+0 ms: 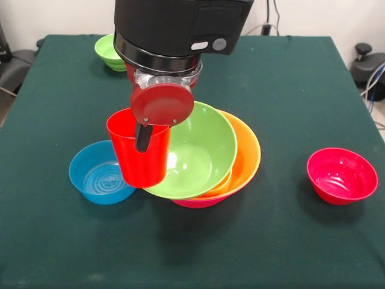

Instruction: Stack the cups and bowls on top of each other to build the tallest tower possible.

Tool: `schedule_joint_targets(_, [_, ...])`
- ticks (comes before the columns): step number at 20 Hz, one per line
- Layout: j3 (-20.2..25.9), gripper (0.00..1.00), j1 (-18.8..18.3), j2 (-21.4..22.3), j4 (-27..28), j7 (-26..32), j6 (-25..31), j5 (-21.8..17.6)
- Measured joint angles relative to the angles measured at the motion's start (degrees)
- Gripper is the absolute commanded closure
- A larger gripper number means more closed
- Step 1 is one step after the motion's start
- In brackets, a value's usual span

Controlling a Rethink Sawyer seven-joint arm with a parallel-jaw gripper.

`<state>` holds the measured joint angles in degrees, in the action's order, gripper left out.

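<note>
My gripper (143,143) is shut on the rim of a red cup (141,165), with one black finger (143,136) inside the cup. The cup hangs slightly tilted between the small blue bowl (96,174) and the left rim of the medium-large green bowl (201,150). The green bowl lies tilted in the large orange bowl (246,159), which sits in the large pink bowl (198,203); these make up the tower. A small red bowl (341,176) stands alone at the right. A small green bowl (107,51) stands at the far left, partly behind the arm. The yellow and orange cups are out of view.
The dark green table (289,241) ends in edges at the left, right and far sides. The arm's black wrist (180,27) hides part of the far middle. Chairs and cables stand beyond the table's corners.
</note>
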<state>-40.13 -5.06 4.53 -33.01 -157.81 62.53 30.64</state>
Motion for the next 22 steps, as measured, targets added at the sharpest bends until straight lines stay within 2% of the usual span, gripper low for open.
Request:
schedule_joint_targets(9, [0.0, 1.00, 1.0, 1.1, -3.1, 0.0, 0.0, 0.0])
schedule_joint_targets(22, [0.6, 1.00, 3.7, 4.1, -10.4, 0.0, -1.6, 0.0])
